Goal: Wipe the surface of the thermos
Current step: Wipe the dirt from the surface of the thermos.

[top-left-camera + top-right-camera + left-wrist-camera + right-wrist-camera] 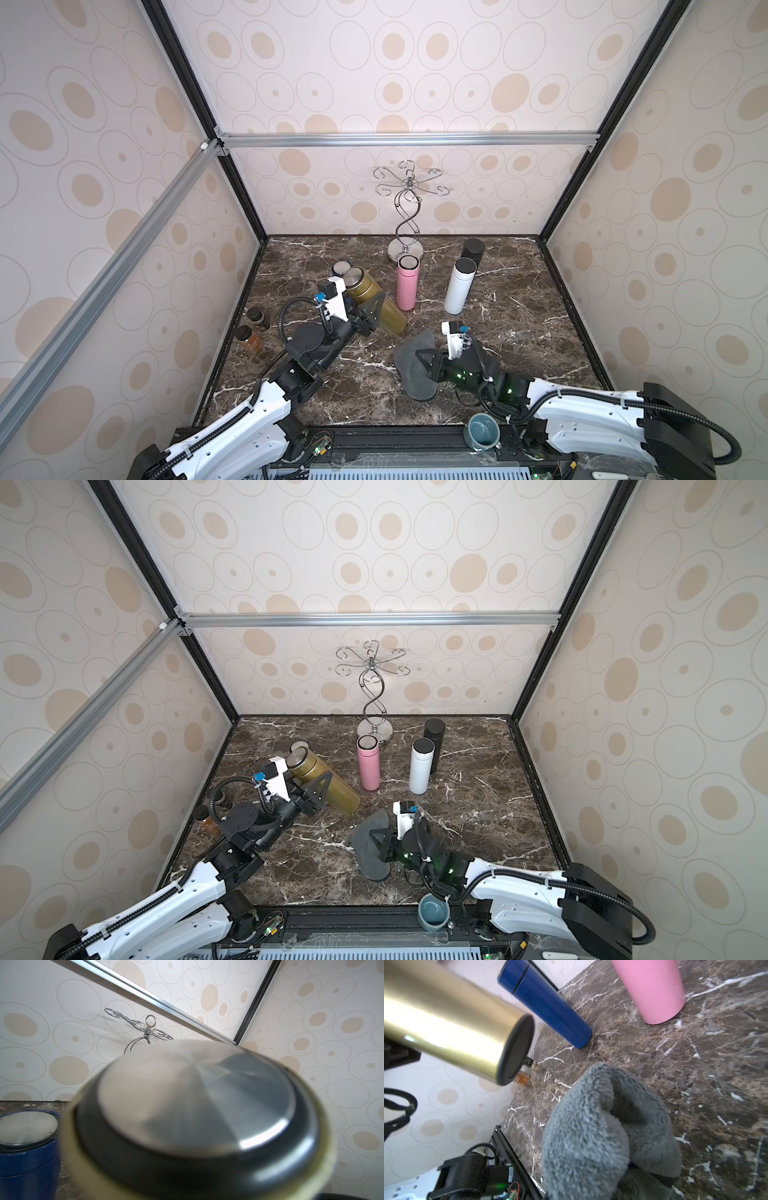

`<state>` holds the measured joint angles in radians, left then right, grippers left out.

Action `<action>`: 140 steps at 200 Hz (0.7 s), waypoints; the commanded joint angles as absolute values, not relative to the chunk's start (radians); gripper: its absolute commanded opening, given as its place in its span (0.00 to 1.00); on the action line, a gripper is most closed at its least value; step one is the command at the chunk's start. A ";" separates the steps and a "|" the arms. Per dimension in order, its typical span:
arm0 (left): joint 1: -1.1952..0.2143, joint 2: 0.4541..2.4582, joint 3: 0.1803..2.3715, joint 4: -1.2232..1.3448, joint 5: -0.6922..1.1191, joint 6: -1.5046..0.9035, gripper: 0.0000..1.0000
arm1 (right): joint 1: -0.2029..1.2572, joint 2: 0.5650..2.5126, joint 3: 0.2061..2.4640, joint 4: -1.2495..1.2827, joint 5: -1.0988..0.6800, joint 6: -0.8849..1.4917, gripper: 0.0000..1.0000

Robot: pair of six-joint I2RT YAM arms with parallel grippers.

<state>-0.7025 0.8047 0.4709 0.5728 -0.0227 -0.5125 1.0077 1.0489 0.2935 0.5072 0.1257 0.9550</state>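
Caught in both top views: gold thermos (376, 301), clamped around its middle by the clenched left gripper (371, 311) and apparently lifted clear of the marble table (519, 353). Tilted, with the steel lid up and toward the back left and the black base down and toward the front right, so pointing lengthwise almost straight at the right gripper (430, 359). Near, but not touching: a strip of bare marble between the base and the grey cloth (411, 365). Pinched tight on that cloth, the right gripper, with fleece bunched and drooping ahead of the jaws; whether resting on the table, hard to tell. Nearer of the two arms to the exposed lower half of the thermos, and so likely the wiping side. Probably next: cloth carried back-left onto the gold flank, clear of the upright pink bottle (406, 284) just beside it.
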 commanded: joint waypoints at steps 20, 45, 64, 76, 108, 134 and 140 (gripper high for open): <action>-0.705 0.781 0.494 0.688 0.021 -0.589 0.00 | 0.895 1.050 0.232 0.881 0.000 1.132 0.00; -0.705 0.775 0.490 0.707 0.036 -0.606 0.00 | 0.865 1.083 0.233 1.002 -0.025 1.174 0.00; -0.705 0.776 0.489 0.720 0.045 -0.617 0.00 | 0.844 1.149 0.244 1.139 -0.062 1.225 0.00; -0.706 0.779 0.489 0.731 0.050 -0.621 0.00 | 0.841 1.197 0.264 1.193 -0.085 1.251 0.00; -0.705 0.784 0.484 0.749 0.053 -0.629 0.00 | 0.840 1.348 0.326 1.341 -0.170 1.316 0.00; -0.704 0.791 0.472 0.765 0.051 -0.634 0.00 | 0.851 1.439 0.379 1.408 -0.222 1.348 0.00; -0.703 0.793 0.472 0.763 0.049 -0.633 0.00 | 0.861 1.443 0.387 1.408 -0.223 1.339 0.00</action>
<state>-0.7010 0.8005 0.4618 0.6601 0.0380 -0.5999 0.8429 1.4124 0.3347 1.2629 -0.1432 1.2404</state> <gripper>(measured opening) 0.666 0.085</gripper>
